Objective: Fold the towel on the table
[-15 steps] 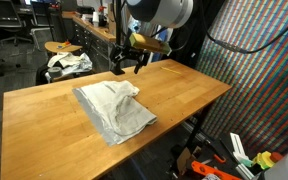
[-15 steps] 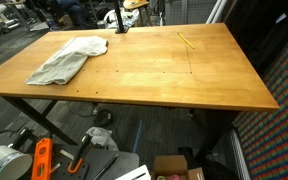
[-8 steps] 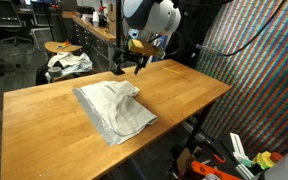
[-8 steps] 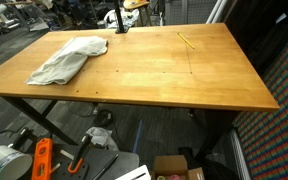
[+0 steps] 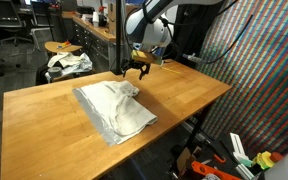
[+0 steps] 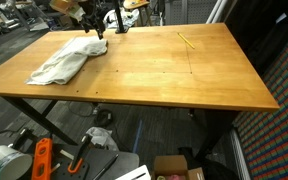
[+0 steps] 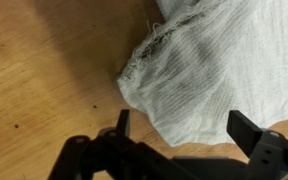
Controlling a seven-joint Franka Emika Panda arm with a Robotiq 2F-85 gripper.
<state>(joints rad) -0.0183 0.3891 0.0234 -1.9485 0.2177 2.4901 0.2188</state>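
Observation:
The off-white towel [image 5: 114, 108] lies rumpled and partly doubled over on the wooden table [image 5: 44, 120], near one long edge. In an exterior view the towel [image 6: 66, 60] rests by the table's [image 6: 164, 70] far left corner. My gripper [image 5: 134, 72] hangs just above the towel's raised far end, open, with nothing between its fingers. An exterior view has the gripper [image 6: 97, 30] over the cloth's upper end. In the wrist view the towel [image 7: 214, 70] fills the upper right, and a frayed corner of it points at the wood between the open gripper [image 7: 184, 126].
A white-and-dark fabric bundle [image 5: 69, 63] sits in front of a round stool behind the table. A thin yellow stick [image 6: 187, 40] lies on the tabletop's far side. Tools clutter a dark grey worktop in front of the table, with a box beside it. A colourful mesh curtain [image 5: 269, 60] hangs beside the table.
The arm has swung down and toward the towel, bringing the gripper from behind the table's edge to just over the cloth's far end. Jaws stayed open; the towel has not moved.

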